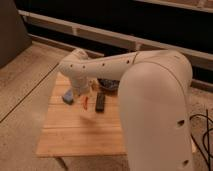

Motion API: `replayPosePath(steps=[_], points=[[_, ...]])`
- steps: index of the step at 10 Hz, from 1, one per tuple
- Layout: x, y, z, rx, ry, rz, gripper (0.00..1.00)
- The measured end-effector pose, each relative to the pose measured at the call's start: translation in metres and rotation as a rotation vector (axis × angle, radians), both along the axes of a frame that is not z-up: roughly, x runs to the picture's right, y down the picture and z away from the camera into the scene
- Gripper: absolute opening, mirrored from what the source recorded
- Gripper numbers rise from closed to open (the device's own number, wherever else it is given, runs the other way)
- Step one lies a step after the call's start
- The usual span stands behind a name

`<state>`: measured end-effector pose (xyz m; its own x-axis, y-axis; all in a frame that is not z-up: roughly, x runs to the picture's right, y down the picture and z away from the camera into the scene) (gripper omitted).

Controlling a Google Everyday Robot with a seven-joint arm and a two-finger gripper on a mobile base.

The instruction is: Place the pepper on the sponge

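Observation:
A slim orange-red pepper [85, 102] lies on the wooden table [75, 135], just right of the small flat blue sponge [67, 96]. My gripper [81, 95] hangs at the end of the white arm, pointing down over the gap between sponge and pepper, right above the pepper's upper end. The jaws stand open, and nothing looks held. The arm's wrist hides part of the sponge's right side.
A black rectangular bar [100, 101] lies right of the pepper. A dark bowl-like object [107, 84] sits behind it, partly under the arm. My bulky white arm [155, 100] covers the table's right side. Floor surrounds the table on the left.

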<state>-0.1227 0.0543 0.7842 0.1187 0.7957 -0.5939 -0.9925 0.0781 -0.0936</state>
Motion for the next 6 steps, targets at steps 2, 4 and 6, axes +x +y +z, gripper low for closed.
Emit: replayPosePath(steps=[2, 4, 6], points=[[0.005, -0.004, 0.026, -0.011, -0.027, 0.035, 0.65], [0.01, -0.015, 0.041, -0.008, -0.063, 0.07, 0.65], [0.015, -0.024, 0.048, -0.007, -0.09, 0.085, 0.65]])
